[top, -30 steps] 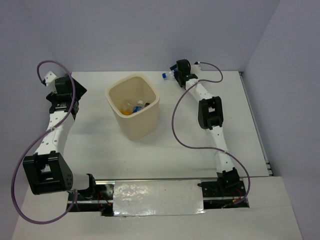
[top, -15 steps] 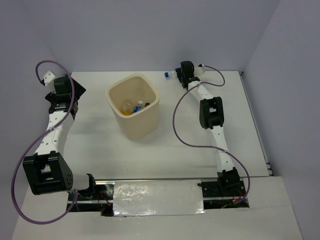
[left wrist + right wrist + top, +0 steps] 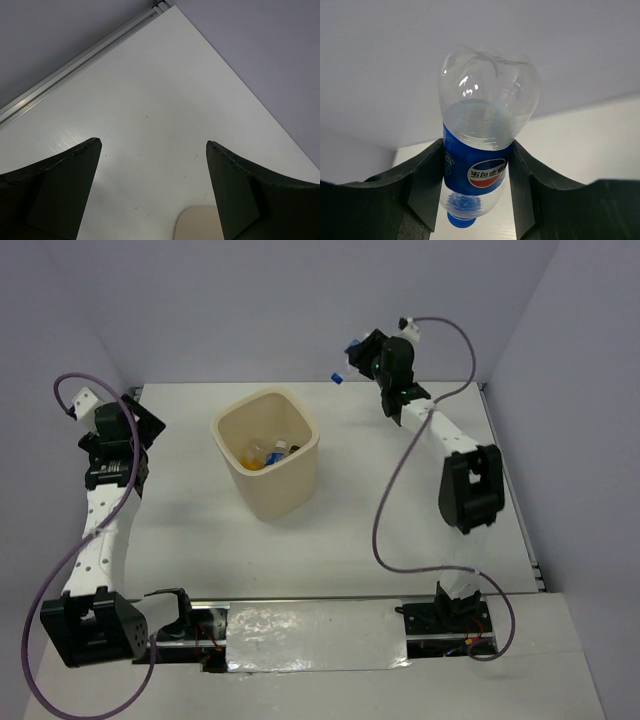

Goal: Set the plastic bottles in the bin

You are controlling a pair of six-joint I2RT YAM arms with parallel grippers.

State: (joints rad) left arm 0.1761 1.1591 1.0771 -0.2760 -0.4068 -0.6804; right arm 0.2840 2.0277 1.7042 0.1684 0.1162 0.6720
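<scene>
Blue-labelled bottle [image 3: 479,170] sits clamped in my right gripper [image 3: 476,162], high at the far edge; the bin [image 3: 282,490] lies left and nearer, and my left gripper [image 3: 154,145] gapes.

Top cam high, near edge, whole table [image 3: 200,540]; wrist cams close-up: L table, R blue-labelled bottle [image 3: 480,170].

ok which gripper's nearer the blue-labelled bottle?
Right. The right gripper is shut on the blue-labelled bottle, up at the back; the left gripper hangs open beyond the bin, well away.
</scene>
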